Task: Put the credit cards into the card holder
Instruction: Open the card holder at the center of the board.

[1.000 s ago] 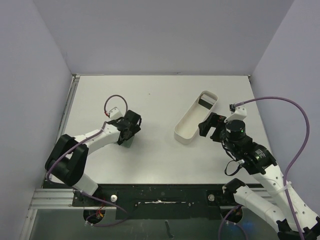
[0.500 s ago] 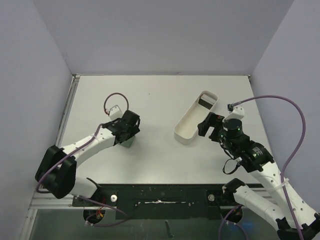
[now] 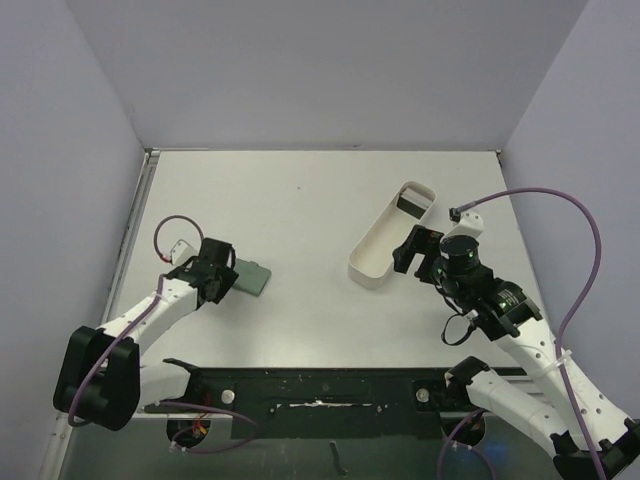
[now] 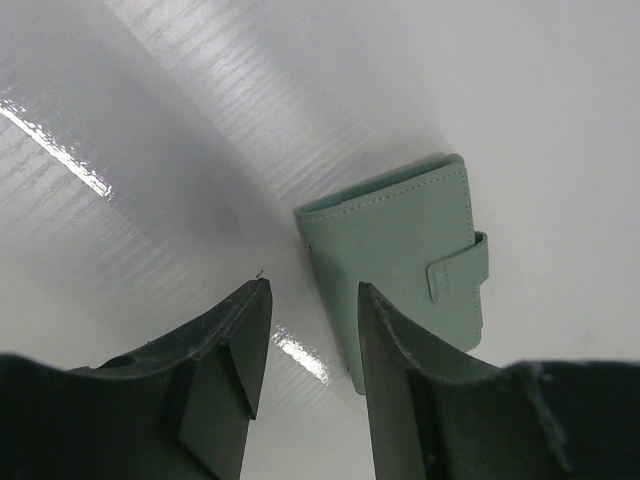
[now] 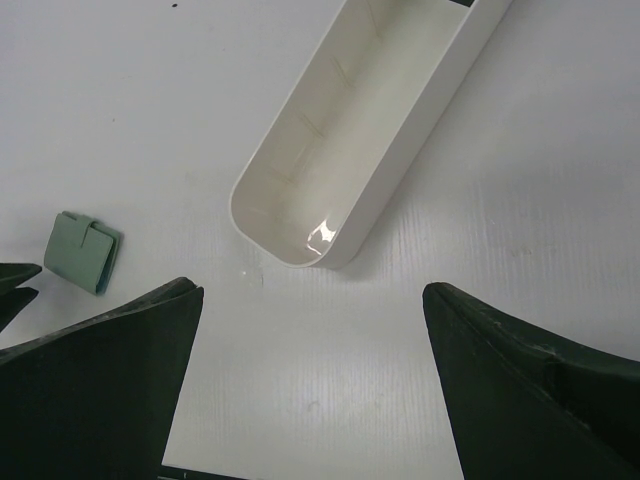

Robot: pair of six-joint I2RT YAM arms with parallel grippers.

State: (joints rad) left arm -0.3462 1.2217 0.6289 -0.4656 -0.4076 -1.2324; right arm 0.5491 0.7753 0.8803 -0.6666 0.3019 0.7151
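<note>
Now that left gripper (image 4: 312, 295) backed off, jaws apart but empty, card holder (image 4: 400, 260) lies snapped shut just past its tips, so needs opening b4 loading. Right gripper (image 5: 310, 290) spread wide.

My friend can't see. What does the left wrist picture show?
A closed grey-green card holder lies flat on the white table, its snap tab facing up. The left hand sits just short of it, dark fingers apart, holding nothing.

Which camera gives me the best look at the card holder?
Left wrist: the card holder is close up, shut, snap tab visible, lying just beyond the left gripper. Top view shows it small; right wrist shows it tiny at the left edge.
</note>
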